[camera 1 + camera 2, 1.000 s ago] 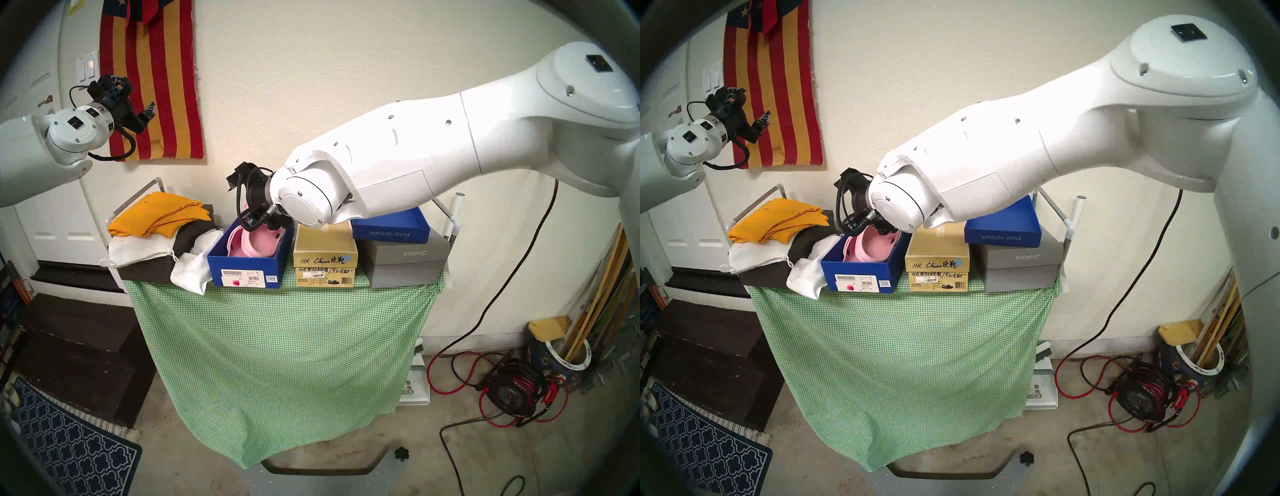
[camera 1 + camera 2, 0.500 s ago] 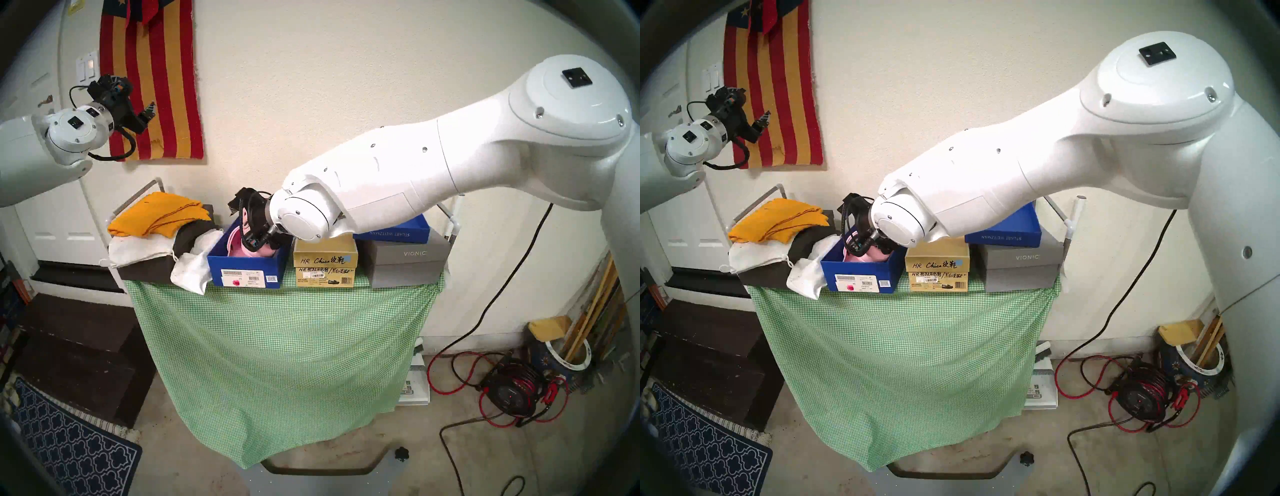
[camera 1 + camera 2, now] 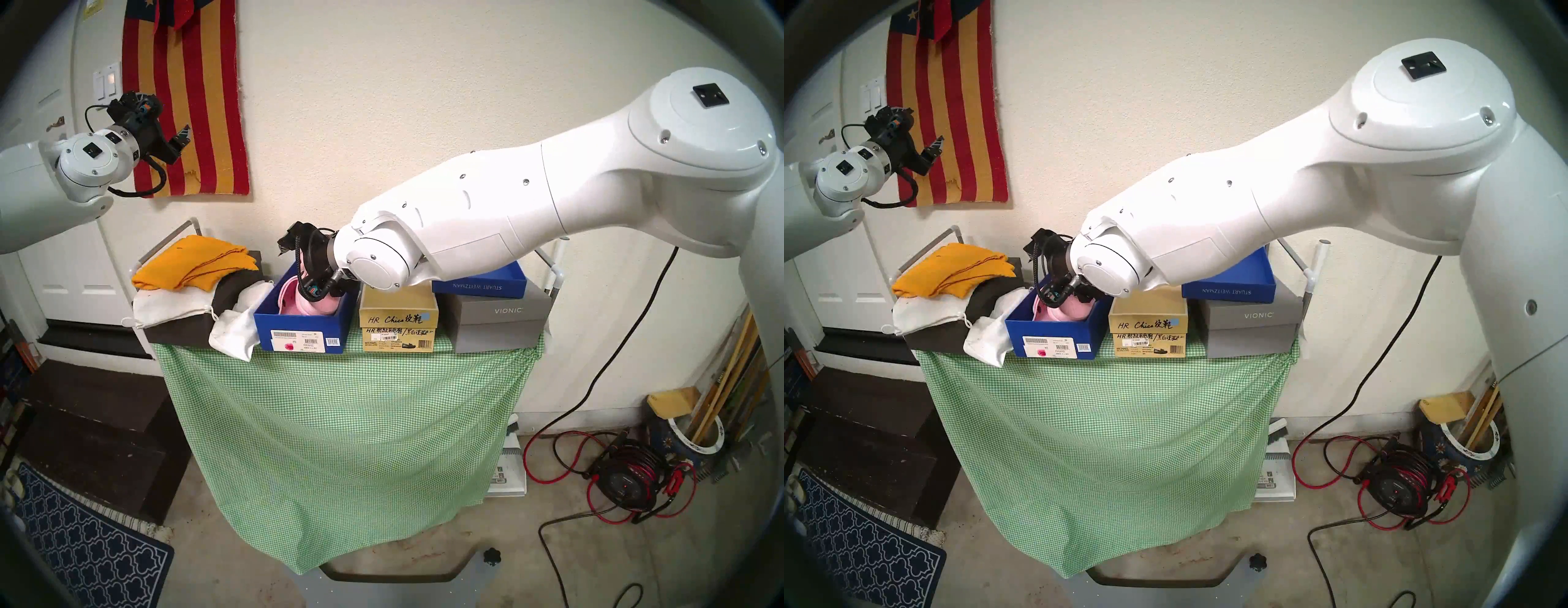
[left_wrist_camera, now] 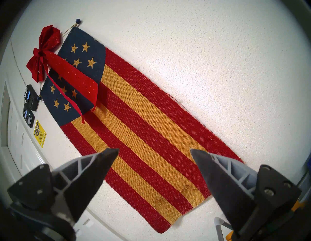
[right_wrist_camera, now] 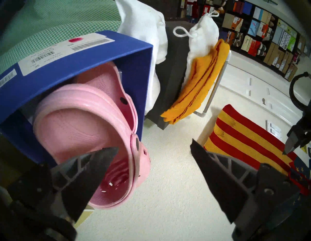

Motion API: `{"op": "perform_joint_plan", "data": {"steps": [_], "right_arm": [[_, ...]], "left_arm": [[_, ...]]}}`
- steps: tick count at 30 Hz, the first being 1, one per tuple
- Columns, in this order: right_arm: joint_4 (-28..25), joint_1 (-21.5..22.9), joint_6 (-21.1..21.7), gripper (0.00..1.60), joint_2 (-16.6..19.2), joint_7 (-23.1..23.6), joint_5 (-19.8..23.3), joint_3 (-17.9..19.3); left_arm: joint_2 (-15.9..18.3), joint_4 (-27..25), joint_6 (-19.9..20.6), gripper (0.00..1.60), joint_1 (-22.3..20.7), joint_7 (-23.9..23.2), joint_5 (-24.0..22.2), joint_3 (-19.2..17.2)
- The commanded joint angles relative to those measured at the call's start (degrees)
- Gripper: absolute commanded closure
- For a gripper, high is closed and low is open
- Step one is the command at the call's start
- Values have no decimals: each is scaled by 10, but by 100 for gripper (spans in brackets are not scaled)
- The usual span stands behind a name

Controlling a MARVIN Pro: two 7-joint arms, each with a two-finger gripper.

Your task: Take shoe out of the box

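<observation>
Since half-second ago, right gripper (image 5: 154, 151) risen slightly above box (image 3: 303, 329), fingers wide, pink shoe (image 5: 80, 127) ungripped

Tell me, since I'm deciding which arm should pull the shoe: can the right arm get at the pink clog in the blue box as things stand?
Probably yes. The blue box is open-topped, and the right gripper hangs open right at the pink clog, one finger beside its upper. Nothing lies between them.

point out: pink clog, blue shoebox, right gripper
pink clog (image 5: 80, 127), right wrist view, on its footbed.
blue shoebox (image 3: 339, 325), head left view, on its front wall.
right gripper (image 5: 154, 152), right wrist view, between its fingertips.
</observation>
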Motion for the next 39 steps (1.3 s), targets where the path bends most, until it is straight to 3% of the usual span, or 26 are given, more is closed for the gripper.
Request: {"op": "perform_joint_plan", "data": {"steps": [1,7,18,28,29,30,31,32,39], "right_arm": [[18,-7,-23,0,14,-11,-9,-9],[61,-18,-53,0,4,-10,-12,-10],[165,-71,-93,0,-62,-5,-15,1],[193,-93,-123,0,-80,2,-21,2],[192,-95,-122,15,-80,6,-15,4],[191,-94,-121,114,-79,6,-15,5],[191,-94,-121,114,-79,6,-15,5],[189,-94,-120,159,-79,8,-15,5],[146,-75,-99,160,-65,-2,-33,-3]], "left_arm": [[0,0,0,0,0,0,0,0],[0,0,0,0,0,0,0,0],[0,0,0,0,0,0,0,0],[0,0,0,0,0,0,0,0],[0,0,0,0,0,0,0,0],[0,0,0,0,0,0,0,0],[0,0,0,0,0,0,0,0],[0,0,0,0,0,0,0,0],[0,0,0,0,0,0,0,0]]}}
